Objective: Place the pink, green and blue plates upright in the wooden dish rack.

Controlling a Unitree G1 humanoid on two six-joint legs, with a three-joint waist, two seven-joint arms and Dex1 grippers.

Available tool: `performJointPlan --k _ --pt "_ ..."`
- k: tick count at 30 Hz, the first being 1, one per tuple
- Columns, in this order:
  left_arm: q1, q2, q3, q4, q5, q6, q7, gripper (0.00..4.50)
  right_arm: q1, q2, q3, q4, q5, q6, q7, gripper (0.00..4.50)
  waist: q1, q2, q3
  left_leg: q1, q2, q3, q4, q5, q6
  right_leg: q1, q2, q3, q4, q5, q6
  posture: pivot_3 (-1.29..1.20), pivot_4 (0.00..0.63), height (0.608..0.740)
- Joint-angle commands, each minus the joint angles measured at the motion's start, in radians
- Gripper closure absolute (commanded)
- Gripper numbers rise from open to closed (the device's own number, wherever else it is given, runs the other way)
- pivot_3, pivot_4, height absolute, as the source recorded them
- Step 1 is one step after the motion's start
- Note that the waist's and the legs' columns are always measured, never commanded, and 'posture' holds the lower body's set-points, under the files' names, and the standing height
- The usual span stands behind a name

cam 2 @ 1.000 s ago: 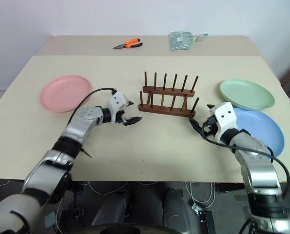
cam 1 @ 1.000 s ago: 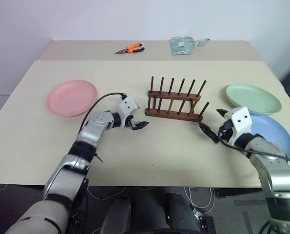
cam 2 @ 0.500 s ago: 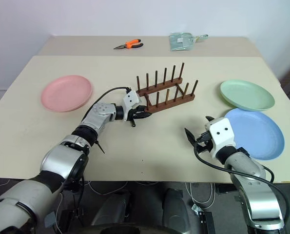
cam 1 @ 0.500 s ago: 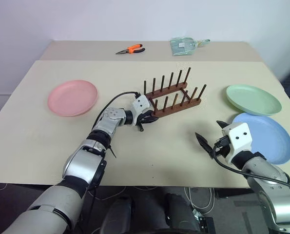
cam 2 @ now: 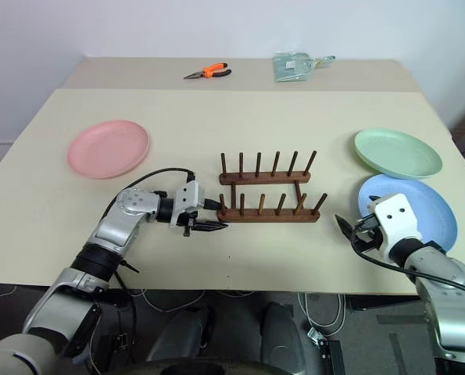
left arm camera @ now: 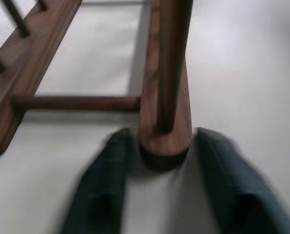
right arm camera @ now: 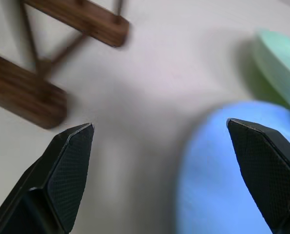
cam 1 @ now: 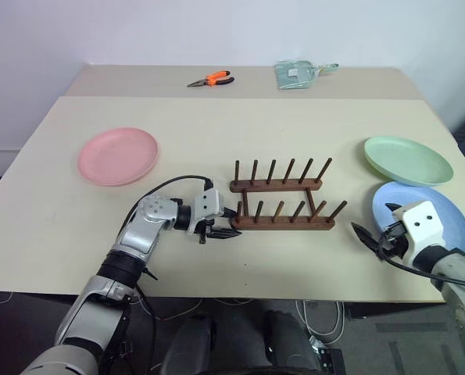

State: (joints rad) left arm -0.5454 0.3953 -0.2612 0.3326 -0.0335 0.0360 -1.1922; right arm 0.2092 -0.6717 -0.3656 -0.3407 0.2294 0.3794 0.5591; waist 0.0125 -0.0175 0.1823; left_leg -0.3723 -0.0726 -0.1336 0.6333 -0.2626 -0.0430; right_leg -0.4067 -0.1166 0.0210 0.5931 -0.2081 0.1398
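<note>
Left eye view: the small dark brown wooden dish rack (cam 1: 283, 201) stands at centre frame on the beige table (cam 1: 216, 258), its two peg rows running left to right. The left gripper (cam 1: 219, 230) sits at the rack's left end, low on the near rail. The round salmon-pink plastic plate (cam 1: 118, 156) lies flat at middle left, the pale mint-green plate (cam 1: 408, 159) at middle right, and the light blue plate (cam 1: 429, 212) just below it, all well apart from the rack. An orange-handled pair of pliers (cam 1: 209, 79) and a clear plastic packet (cam 1: 298, 73) lie at the top, far from the work.

Left wrist view: the two black fingers (left arm camera: 103, 187) straddle the rounded end of the near rail, jaws apart with a slim gap either side, so the rack is bracketed, not clamped.

Right wrist view: the right gripper (right arm camera: 169, 165) has its jaws spread wide, holding nothing, above bare table between the rack's end at upper left and the blue plate's rim at lower right.

Judgement: the rack looks squared up, so the step is to let go cleanly. The left arm should back straight off along the rail's line, without sideways drift that would nudge the rack. The right gripper, nearest the blue plate, is best placed to pinch its rim first.
</note>
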Motion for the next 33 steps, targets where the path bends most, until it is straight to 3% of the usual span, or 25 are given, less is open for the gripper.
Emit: performJointPlan --k 1,3,6,10,11,17,23,31,33 --pt "0.025 0.042 0.010 -0.043 0.028 0.019 0.056 0.81 0.026 -0.019 -0.022 -0.007 0.000 -0.044 0.037 0.00 -0.001 0.000 0.000 0.000 0.000 0.000 0.000 0.000 0.000 0.000 0.000 0.000 0.000 0.000 0.000 0.00 0.150 0.740" --pt "0.061 0.079 0.025 -0.082 0.012 0.065 0.061 0.95 0.044 -0.018 -0.021 -0.027 0.025 -0.034 0.067 0.57 -0.006 0.000 0.000 0.000 0.000 0.000 -0.001 0.000 0.000 0.000 0.000 0.000 0.000 0.000 0.000 0.00 0.150 0.740" --pt "0.161 0.146 0.045 -0.241 -0.073 0.201 0.011 2.19 0.087 -0.022 0.009 -0.095 0.062 -0.001 0.121 1.78 -0.018 0.002 -0.001 0.001 0.001 0.000 -0.001 0.000 0.000 0.000 0.000 0.000 0.000 0.000 0.000 0.00 0.150 0.740" --pt "0.280 0.172 0.028 -0.470 -0.181 0.382 0.013 4.21 0.113 -0.019 0.112 -0.176 0.079 0.051 0.160 3.91 -0.026 0.004 -0.003 0.001 0.002 0.000 -0.002 0.000 0.000 0.000 0.000 0.000 0.001 -0.004 -0.004 0.00 0.150 0.740" --pt "0.295 0.157 0.022 -0.503 -0.185 0.408 0.043 4.50 0.109 -0.015 0.142 -0.181 0.070 0.056 0.158 4.48 -0.024 0.004 -0.003 0.001 0.002 0.000 -0.001 0.000 0.000 0.000 0.000 0.000 0.001 -0.004 -0.003 0.00 0.150 0.740" --pt "0.266 -0.060 -0.008 -0.445 -0.060 0.449 0.397 4.50 -0.088 0.050 0.335 -0.019 -0.148 0.053 -0.028 4.48 0.001 0.002 -0.003 -0.001 0.000 -0.001 0.003 0.000 0.000 0.001 -0.002 0.000 0.000 -0.005 -0.003 0.00 0.150 0.740" --pt "0.168 -0.207 0.057 -0.277 -0.013 0.479 0.652 4.50 -0.268 0.135 0.406 0.172 -0.263 0.032 -0.162 4.48 0.000 -0.002 -0.009 0.001 0.000 -0.001 0.003 0.000 0.000 0.002 -0.001 -0.001 0.001 -0.004 -0.003 0.00 0.150 0.740" --pt "0.092 -0.194 0.074 -0.108 -0.002 0.378 0.703 4.50 -0.428 0.180 0.411 0.326 -0.263 -0.013 -0.164 4.48 -0.005 -0.002 -0.013 0.002 0.000 0.000 0.004 0.000 -0.001 0.002 0.001 -0.001 0.002 -0.001 -0.001 0.00 0.150 0.740" --pt "0.105 -0.171 0.089 -0.132 -0.018 0.378 0.686 4.50 -0.422 0.166 0.406 0.304 -0.247 -0.019 -0.130 3.98 -0.009 -0.001 -0.013 0.002 0.000 0.000 0.003 0.000 -0.001 0.002 0.001 -0.001 0.002 0.000 -0.002 0.00 0.150 0.740"
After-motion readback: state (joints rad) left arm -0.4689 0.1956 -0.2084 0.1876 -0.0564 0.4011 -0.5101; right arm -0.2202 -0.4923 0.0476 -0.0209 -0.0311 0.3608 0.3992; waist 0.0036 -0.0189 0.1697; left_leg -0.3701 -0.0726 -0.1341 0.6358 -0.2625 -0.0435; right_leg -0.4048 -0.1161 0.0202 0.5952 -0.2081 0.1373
